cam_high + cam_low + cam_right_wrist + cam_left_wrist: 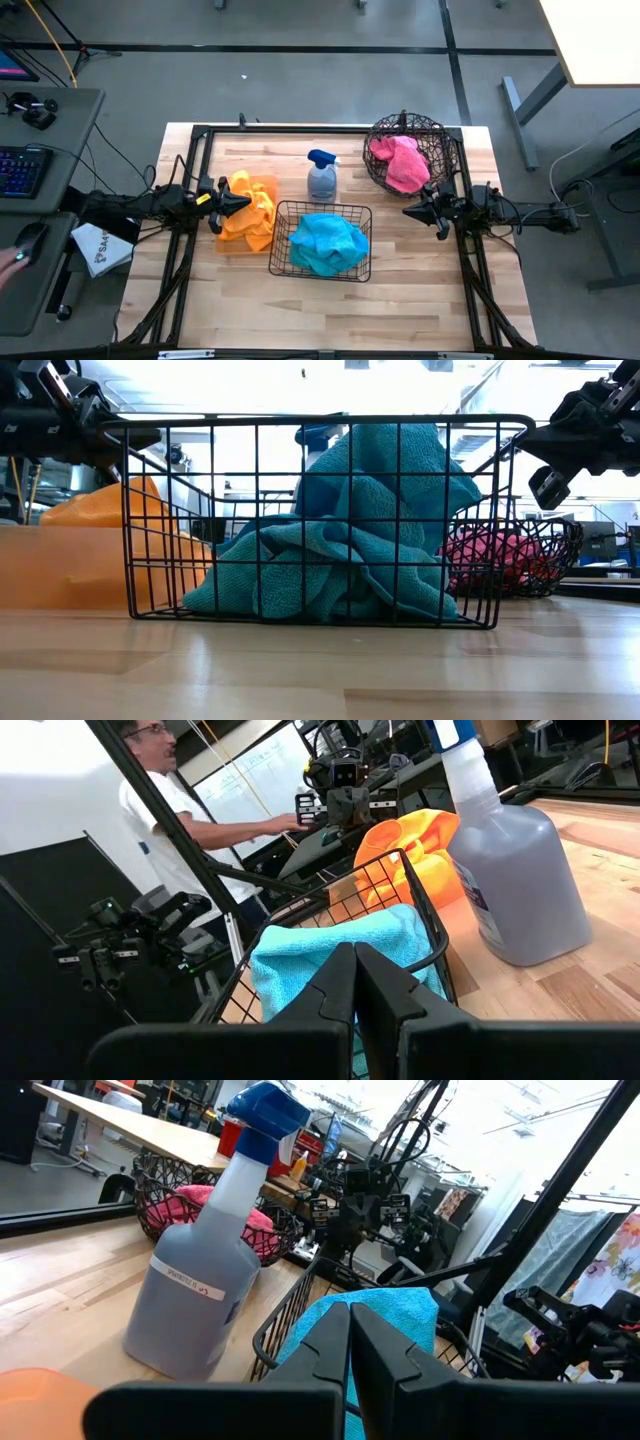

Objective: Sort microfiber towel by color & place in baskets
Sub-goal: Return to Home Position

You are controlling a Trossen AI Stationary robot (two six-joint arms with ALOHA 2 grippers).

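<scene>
I read the overhead view as a dial with 12 o'clock at its top edge. Nearest to me is the rectangular black wire basket, just toward 6 o'clock from the middle of the desk. It holds the turquoise microfiber towels, which in the low view are heaped up to the rim.

At 9 o'clock from that basket, the left end effector hangs over the left side of the orange microfiber towels. Its two fingers are pressed together with nothing between them. The orange towels are piled in the orange tray, which sits just beside the black basket at about 10 o'clock.

At 3 o'clock from the black basket, the right end effector is held above bare wood. Its fingers are likewise together and hold nothing. Both tips point inward toward the middle of the desk.

Farther back, at 12 o'clock from the black basket and close behind it, the grey spray bottle stands upright with its blue trigger on top.

Farthest away, at about 1 o'clock near the desk's far corner, is the round dark wire basket. The pink microfiber towels lie inside it.

Beyond the desk, the right wrist view shows a person in a white shirt.
</scene>
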